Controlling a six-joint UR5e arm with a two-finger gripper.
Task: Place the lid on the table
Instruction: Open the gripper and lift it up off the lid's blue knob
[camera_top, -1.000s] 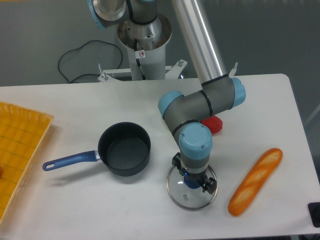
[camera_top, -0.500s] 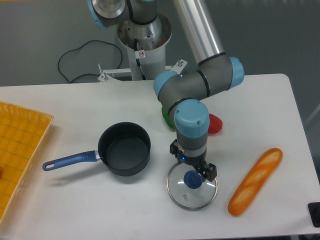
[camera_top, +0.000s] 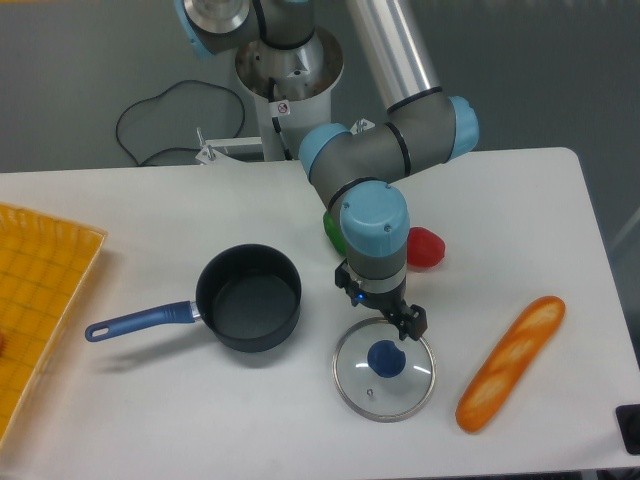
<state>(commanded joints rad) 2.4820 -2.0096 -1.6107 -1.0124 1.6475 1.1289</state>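
A round clear glass lid (camera_top: 384, 369) with thin metal rim and dark blue centre knob lies flat on the white surface (camera_top: 150, 400), toward its five o'clock edge.

lid (camera_top: 384, 369) clear, blue knob | table (camera_top: 150, 200) white | tray (camera_top: 35, 300) yellow-orange grid

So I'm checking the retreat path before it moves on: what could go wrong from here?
The pincer sits well above the lid, clear of its knob, so only a sideways move lower down might clip the knob and drag the lid. The saucepan and the bread loaf flank the lid closely, so a shoved lid could hit either.
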